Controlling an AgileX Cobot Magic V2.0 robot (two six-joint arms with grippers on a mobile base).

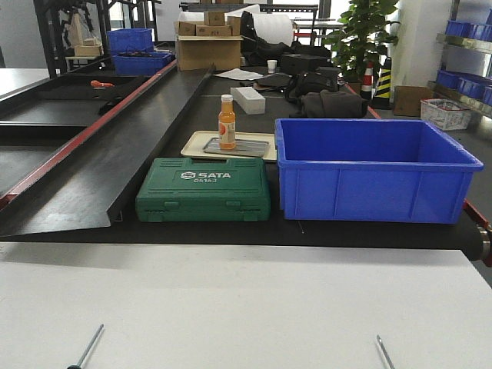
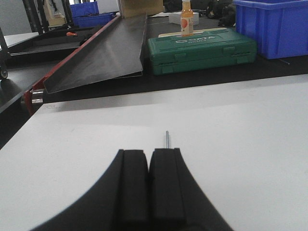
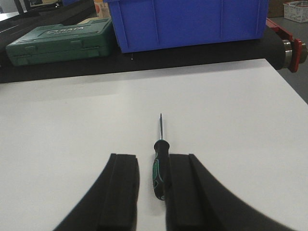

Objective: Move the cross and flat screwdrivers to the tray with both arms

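Two screwdrivers lie on the white table (image 1: 246, 307). The left screwdriver (image 1: 88, 347) shows a thin shaft and a dark handle end at the bottom edge. In the left wrist view only its shaft tip (image 2: 166, 139) sticks out past my left gripper (image 2: 147, 153), which is shut, pads together, with the tool under its right finger. My right gripper (image 3: 153, 161) is open, low over the table. The black-green handled screwdriver (image 3: 160, 168) lies on the table beyond and below its fingers, partly hidden by the right finger (image 3: 180, 192). The beige tray (image 1: 201, 138) sits behind the green case.
A green SATA tool case (image 1: 204, 190) and a blue bin (image 1: 373, 169) stand on the black belt beyond the table. An orange bottle (image 1: 227, 123) and a grey plate stand in the tray. A black sloped chute (image 1: 115, 161) is at the left.
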